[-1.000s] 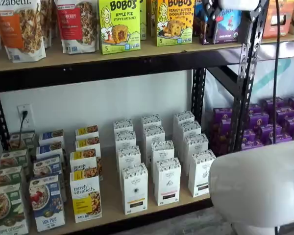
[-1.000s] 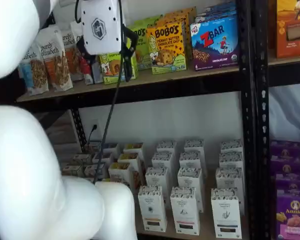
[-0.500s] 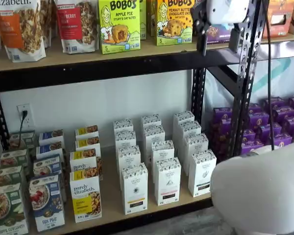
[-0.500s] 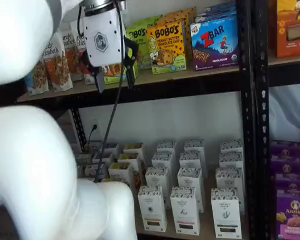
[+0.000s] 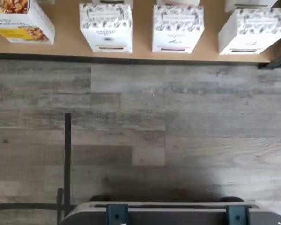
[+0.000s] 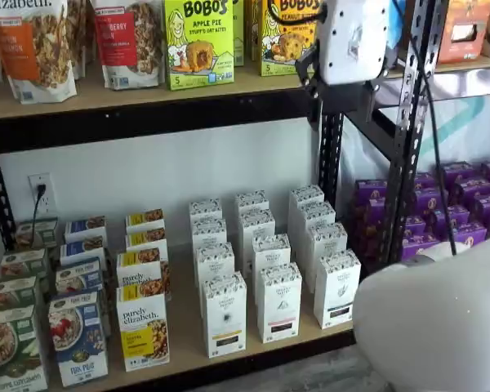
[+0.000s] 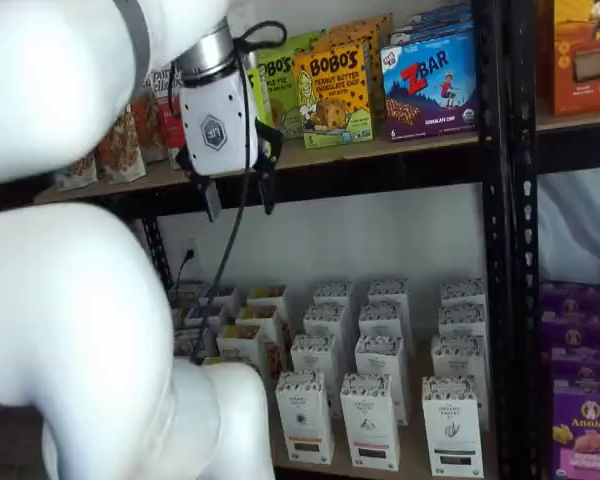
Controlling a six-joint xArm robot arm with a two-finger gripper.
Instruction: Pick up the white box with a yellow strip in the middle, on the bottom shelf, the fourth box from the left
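Observation:
The white box (image 6: 224, 315) is a tall narrow carton with a yellow-orange strip low on its front. It stands in the front row of the bottom shelf (image 6: 184, 333), and it shows in both shelf views (image 7: 303, 418). The wrist view shows it from above (image 5: 106, 27) at the shelf board's edge (image 5: 65, 46). My gripper (image 7: 238, 197) hangs high in front of the upper shelf, far above the box, with a plain gap between its black fingers and nothing in them. Its white body (image 6: 353, 37) shows in a shelf view.
A purely elizabeth box (image 6: 143, 331) stands left of the white box, and like white cartons (image 6: 278, 302) stand to its right. A black upright (image 6: 408, 122) and purple boxes (image 6: 465, 204) are further right. My white arm (image 7: 70, 330) fills the foreground. Grey wood floor (image 5: 178, 131) lies below.
The gripper has come down from the views' top edge to the height of the upper shelf's front rail. The boxes have not moved.

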